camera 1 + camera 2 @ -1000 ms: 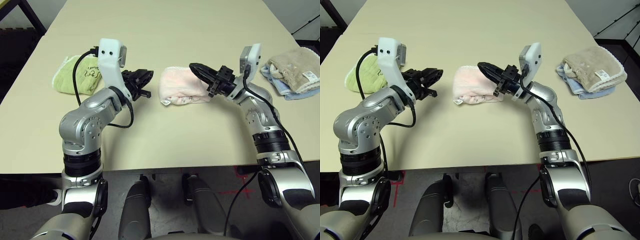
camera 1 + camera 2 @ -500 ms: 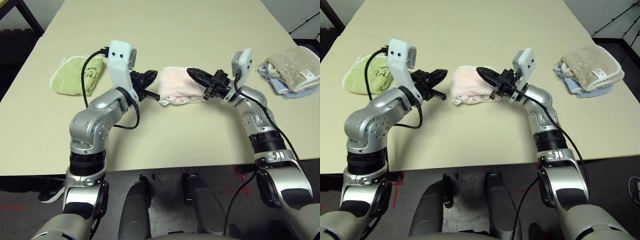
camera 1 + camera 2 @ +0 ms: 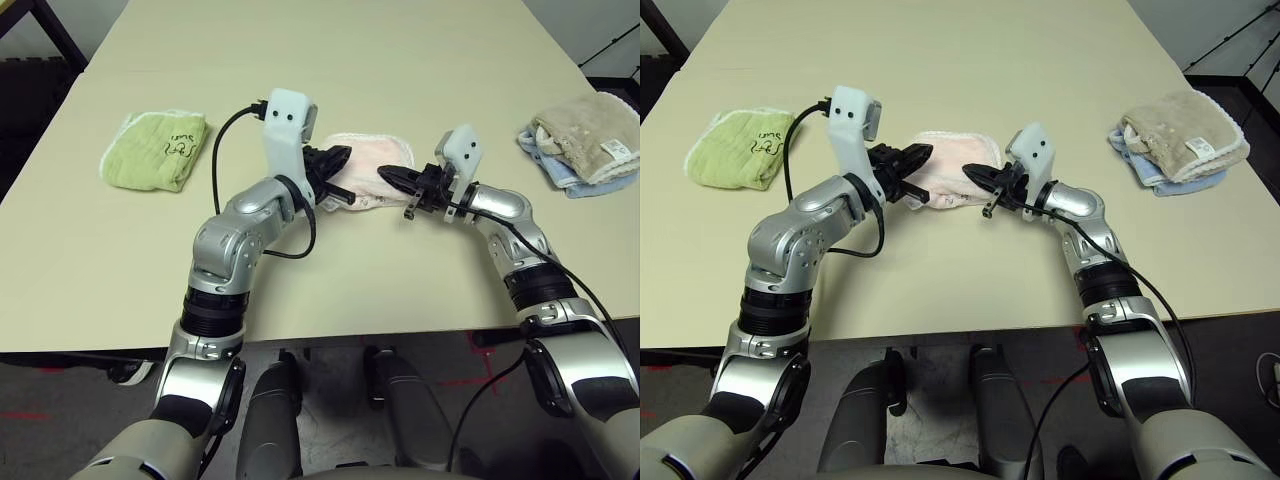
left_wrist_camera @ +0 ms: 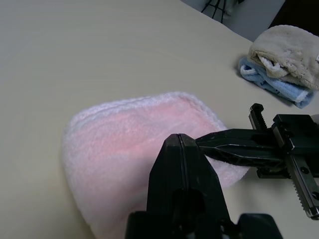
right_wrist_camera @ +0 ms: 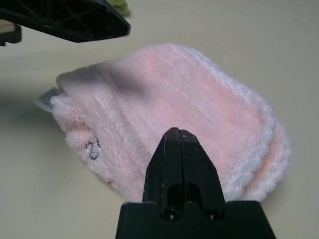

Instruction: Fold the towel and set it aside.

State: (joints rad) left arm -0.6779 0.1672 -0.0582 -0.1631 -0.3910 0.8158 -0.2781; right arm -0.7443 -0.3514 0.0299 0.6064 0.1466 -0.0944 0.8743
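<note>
Pressing down looks like the step in hand: the towel [image 3: 368, 165] already lies folded into a compact pink pad, mid-table, between the two arms. White trim shows along its far and right edges; a small tag and a grey motif sit at the near-left corner in the right wrist view.

Left gripper [image 3: 338, 158]: fingers fully closed, nothing held, tips over the towel's left edge. In the left wrist view the closed fingers [image 4: 182, 164] sit low over the pink pile; actual contact is hard to confirm. Right gripper [image 3: 392, 176]: also closed and empty, tips at the towel's right-front edge, pointing toward the left one. The two tips are near each other but apart.

Doing it well, as I judge it:
- Keep both closed fingers flat and low, push down evenly so the layers stay stacked rather than sliding.
- Avoid dragging sideways; terry is soft and will bunch or unfold if shoved from one side alone.
- For setting aside, grip through all layers at an edge, or slide the whole pad with both tools together.
- Watch that the two grippers do not collide over the pad.

Around it: a green towel [image 3: 152, 150] lies well to the left, folded. A beige towel [image 3: 587, 137] sits on a blue towel [image 3: 570, 180] at the far right. Both piles are well apart from the pink one, so the table [image 3: 330, 270] has free room on either side for placing.
</note>
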